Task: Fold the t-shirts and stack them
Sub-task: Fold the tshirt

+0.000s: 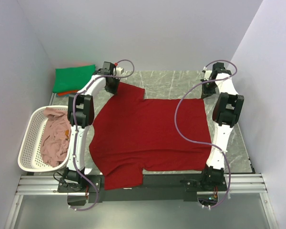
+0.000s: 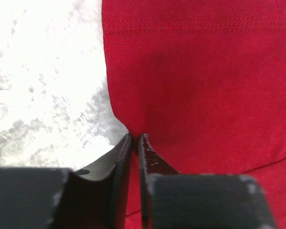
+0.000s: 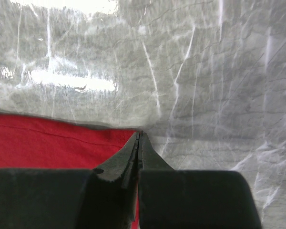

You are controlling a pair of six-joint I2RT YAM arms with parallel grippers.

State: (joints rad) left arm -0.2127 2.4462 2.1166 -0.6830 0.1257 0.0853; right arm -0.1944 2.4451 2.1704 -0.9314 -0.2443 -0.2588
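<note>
**Dark red t-shirt on the work table, top and wrist views.** The dark red t-shirt lies spread flat and sideways across the middle of the table. Its two short sleeves point to the far and near sides at the left, and its straight bottom hem runs along the right. The cloth is a plain, matt, fine-knit fabric with only shallow wrinkles. Parallel rows of stitching run close to one edge in the left wrist view. The table top is a grey, marble-veined sheet with a glossy, creased surface that throws white glare.

The left gripper sits at the far sleeve. Its dark, tapered fingers are pressed almost together on the edge of the red cloth, which shows in the thin slit between them. The right gripper sits at the far right corner of the hem. Its fingers are clenched tip to tip, pinching that corner where red fabric meets bare table.

A folded green t-shirt rests at the far left corner, with a strip of orange-red cloth showing at its near edge. A crumpled dusty pink t-shirt fills the white lattice basket beside the left arm.
</note>
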